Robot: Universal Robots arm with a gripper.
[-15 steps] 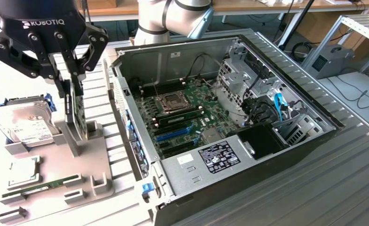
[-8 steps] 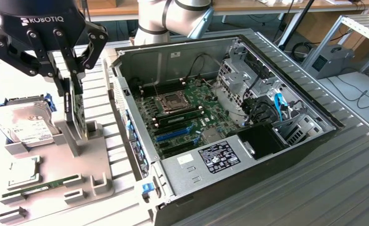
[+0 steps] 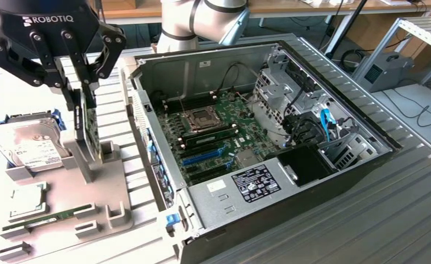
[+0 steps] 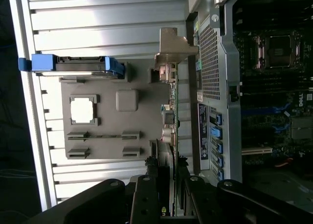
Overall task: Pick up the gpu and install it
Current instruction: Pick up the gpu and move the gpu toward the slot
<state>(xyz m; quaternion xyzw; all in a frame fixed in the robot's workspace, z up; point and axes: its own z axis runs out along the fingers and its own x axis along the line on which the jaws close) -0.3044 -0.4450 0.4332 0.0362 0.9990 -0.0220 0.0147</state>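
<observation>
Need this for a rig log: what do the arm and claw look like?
The claw is black, with white ROBOTIQ lettering on its body and linked fingers dotted with pale pivot pins. The arm is a pale silver-grey tube with what looks like a blue-grey joint cap.

The gpu (image 3: 94, 140), gripped by the pincer (image 3: 85, 118), stands on edge in the grey holder (image 3: 90, 203), between the hard drive (image 3: 28, 148) on the exterior view's left and the case wall (image 3: 148, 137) on its right. Room lies open above the motherboard (image 3: 215, 132); drive cages (image 3: 278, 93) crowd the case's other side.
</observation>
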